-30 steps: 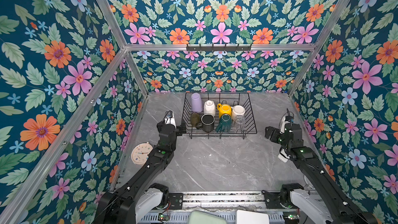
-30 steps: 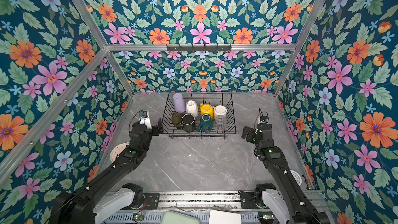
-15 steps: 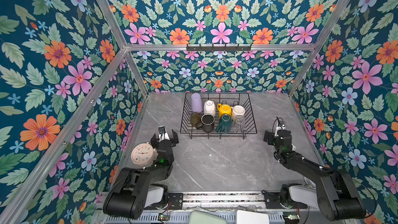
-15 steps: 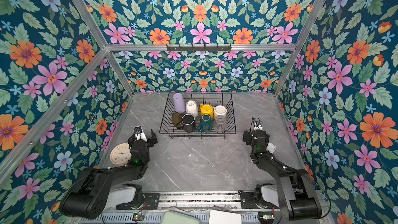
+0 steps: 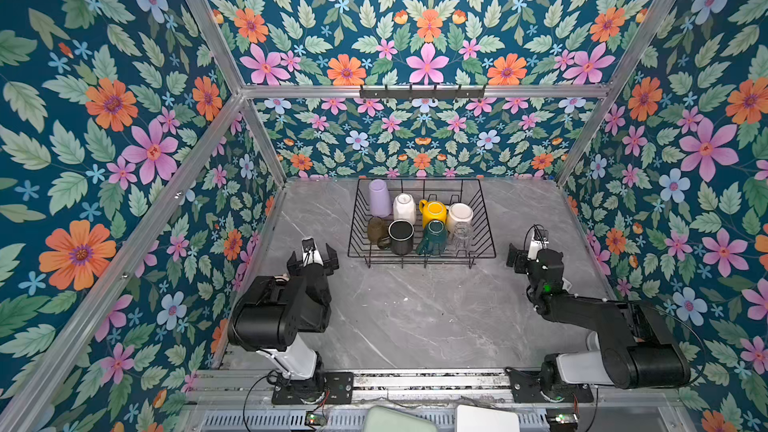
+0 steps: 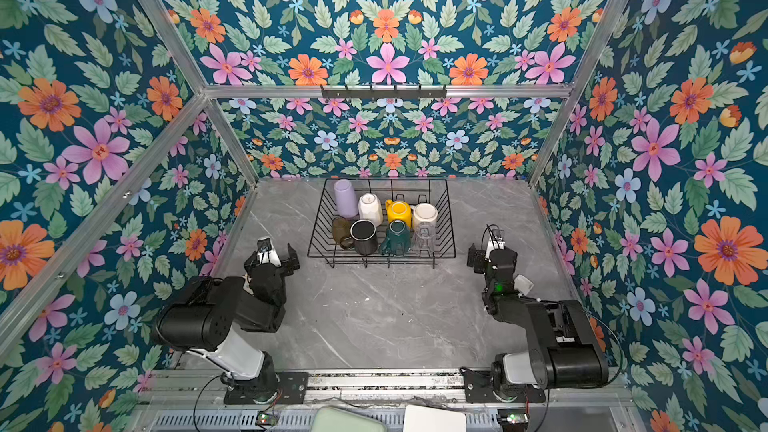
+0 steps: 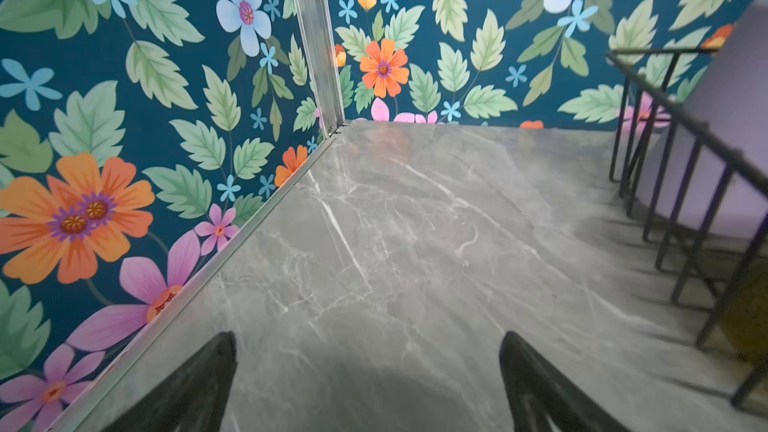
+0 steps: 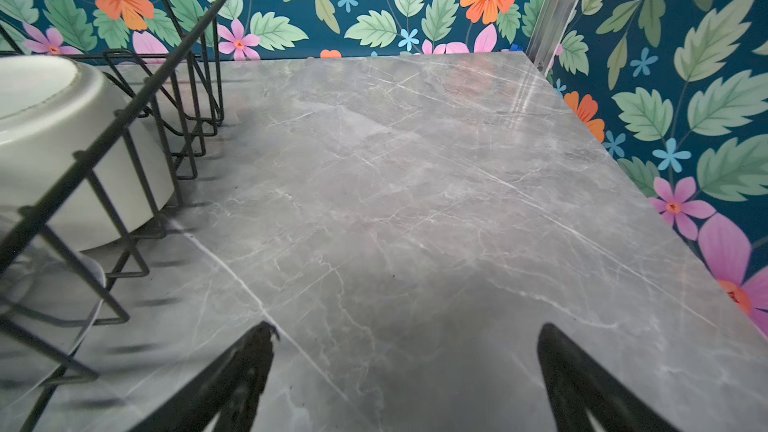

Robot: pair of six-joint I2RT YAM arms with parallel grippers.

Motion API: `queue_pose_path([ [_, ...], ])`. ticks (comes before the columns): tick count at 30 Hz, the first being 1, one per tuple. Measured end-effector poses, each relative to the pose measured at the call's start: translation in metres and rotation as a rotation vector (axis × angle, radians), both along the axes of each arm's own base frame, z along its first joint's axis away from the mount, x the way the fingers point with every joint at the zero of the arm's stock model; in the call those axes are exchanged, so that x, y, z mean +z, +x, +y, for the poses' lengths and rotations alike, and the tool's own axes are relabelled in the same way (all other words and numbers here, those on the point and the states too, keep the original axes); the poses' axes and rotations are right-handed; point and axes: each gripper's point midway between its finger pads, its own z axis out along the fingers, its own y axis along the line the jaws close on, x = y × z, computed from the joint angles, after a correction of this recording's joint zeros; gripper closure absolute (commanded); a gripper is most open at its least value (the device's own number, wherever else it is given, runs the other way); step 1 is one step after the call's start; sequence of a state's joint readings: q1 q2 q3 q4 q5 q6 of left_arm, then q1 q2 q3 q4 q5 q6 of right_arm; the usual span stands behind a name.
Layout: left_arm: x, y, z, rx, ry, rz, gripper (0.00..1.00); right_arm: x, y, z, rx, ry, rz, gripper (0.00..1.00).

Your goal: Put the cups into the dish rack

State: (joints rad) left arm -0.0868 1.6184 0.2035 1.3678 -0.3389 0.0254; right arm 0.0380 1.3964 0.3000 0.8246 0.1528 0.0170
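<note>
Left wrist view: left gripper spread wide, nothing between the jaws, bare table under it. Right wrist view, same story: right gripper spread, empty.

In both top views we see the grippers low at the near corners of the dish rack, close to it but not touching. From the left gripper the rack lies at about 2 o'clock, and from the right gripper at about 10 o'clock. The rack's long axis runs 9 to 3, across us. We can't call one arm nearer; it looks even.

All eight cups sit inside the rack in two rows.
- Near row, 9 to 3: amber glass, black mug, dark-green mug, clear glass.
- Far row, 9 to 3: lilac tumbler, white mug, yellow mug, second white mug.

The black mug shows its open mouth. We see no cup loose on the table.

We judge loading done, with no grasp pending. If a touch-up is wanted, the left arm suits the amber-glass end and the right arm the clear-glass end.
</note>
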Motion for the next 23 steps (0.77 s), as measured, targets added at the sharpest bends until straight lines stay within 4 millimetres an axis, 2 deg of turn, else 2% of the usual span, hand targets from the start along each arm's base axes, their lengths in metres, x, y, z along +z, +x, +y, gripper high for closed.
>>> queue_pose_path([
  [2,0.010,0.012,-0.003,-0.022,-0.012,-0.030,0.00,-0.006,0.000,-0.001,0.002,0.008,-0.001,0.01],
  [4,0.011,0.016,-0.002,-0.027,-0.030,-0.029,0.00,-0.013,-0.003,-0.001,0.004,0.010,0.018,0.01],
  [11,0.004,0.016,-0.003,-0.044,-0.035,0.001,0.00,-0.003,0.002,0.002,0.025,0.019,-0.028,0.01],
  [23,0.002,0.019,-0.004,-0.057,-0.039,0.012,0.00,-0.002,0.003,0.002,0.026,0.023,-0.030,0.01],
])
